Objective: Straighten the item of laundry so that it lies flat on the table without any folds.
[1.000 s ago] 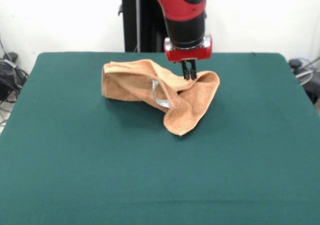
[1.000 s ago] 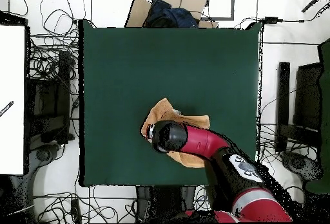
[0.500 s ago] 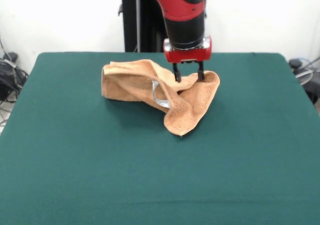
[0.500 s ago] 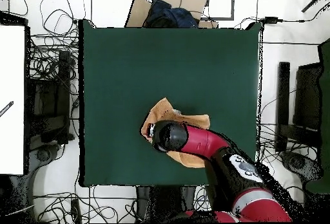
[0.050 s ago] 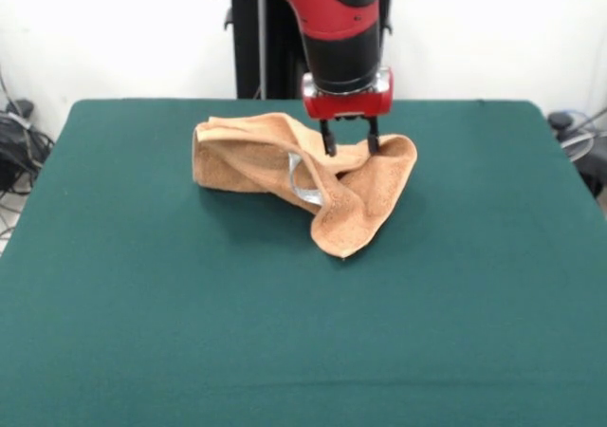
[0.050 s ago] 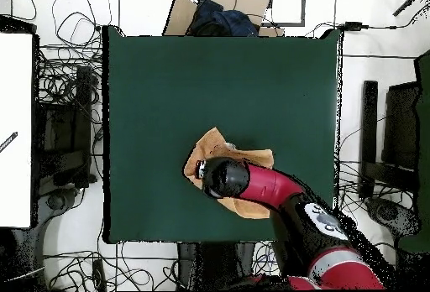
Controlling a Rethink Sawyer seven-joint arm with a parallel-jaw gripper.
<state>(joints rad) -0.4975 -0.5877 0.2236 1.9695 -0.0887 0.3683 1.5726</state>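
- Crumpled orange-tan terry towel [image 5: 303, 176] lies folded (grey-white patch showing) on dark green cloth table [image 5: 285, 351], toward 12 o'clock.
- Black gripper [image 5: 349, 145] spread wide, released, tips just above towel's top fold.

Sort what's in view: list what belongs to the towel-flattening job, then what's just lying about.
Job:
- towel, crumpled with folds
- green table
- gripper, open, over the towel

Lying about:
- cables on the floor
- cardboard box beyond the table
- white board at the side
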